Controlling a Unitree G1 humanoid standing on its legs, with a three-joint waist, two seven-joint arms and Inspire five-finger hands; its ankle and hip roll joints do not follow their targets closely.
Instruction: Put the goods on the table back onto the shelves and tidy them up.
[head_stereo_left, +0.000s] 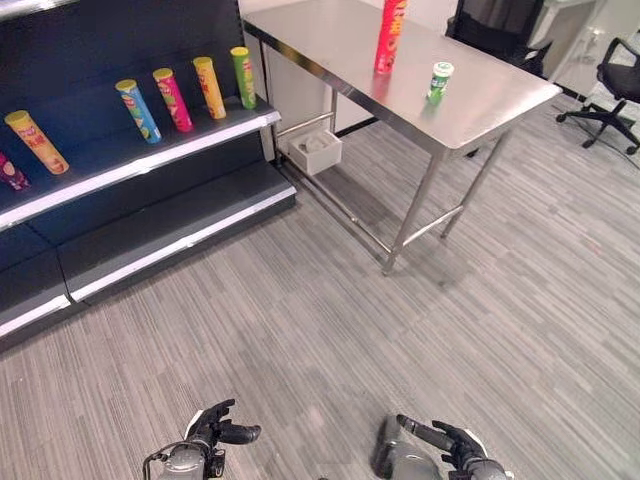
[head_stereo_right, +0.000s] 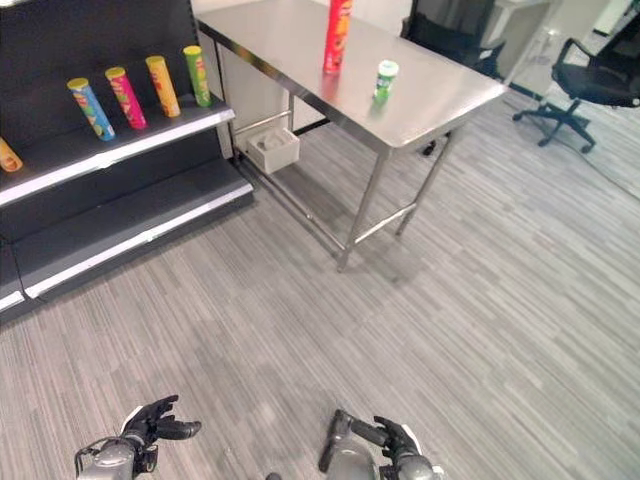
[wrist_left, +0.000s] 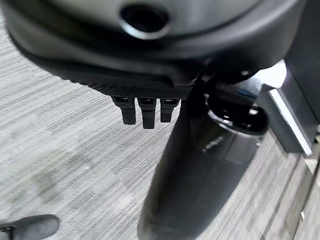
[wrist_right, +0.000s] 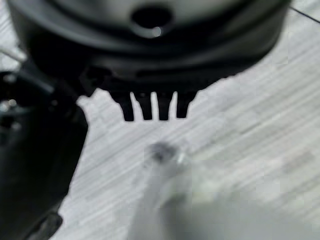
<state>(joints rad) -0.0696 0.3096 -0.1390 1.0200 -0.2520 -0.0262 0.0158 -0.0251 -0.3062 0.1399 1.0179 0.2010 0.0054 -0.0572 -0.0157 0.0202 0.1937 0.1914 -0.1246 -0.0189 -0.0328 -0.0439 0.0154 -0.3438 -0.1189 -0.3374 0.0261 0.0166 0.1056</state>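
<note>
Red can (head_stereo_left: 389, 36) and green cup (head_stereo_left: 440, 79) stand on the steel table (head_stereo_left: 480, 110), upper right; left hand (head_stereo_left: 212, 431) and right hand (head_stereo_left: 452, 445), bottom edge, hang relaxed and empty.

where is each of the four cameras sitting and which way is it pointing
Left eye: on the head, looking down and ahead at the shelf, table, red can and green cup; left hand and right hand low in view.
Right eye: same head, a little to the side, same scene and hands.
Left wrist: on the left arm, facing the floor along its fingers.
Right wrist: on the right arm, facing the floor along its fingers.
Shared: both eyes show shelf, table and both hands; both wrists show grey floor.
</note>
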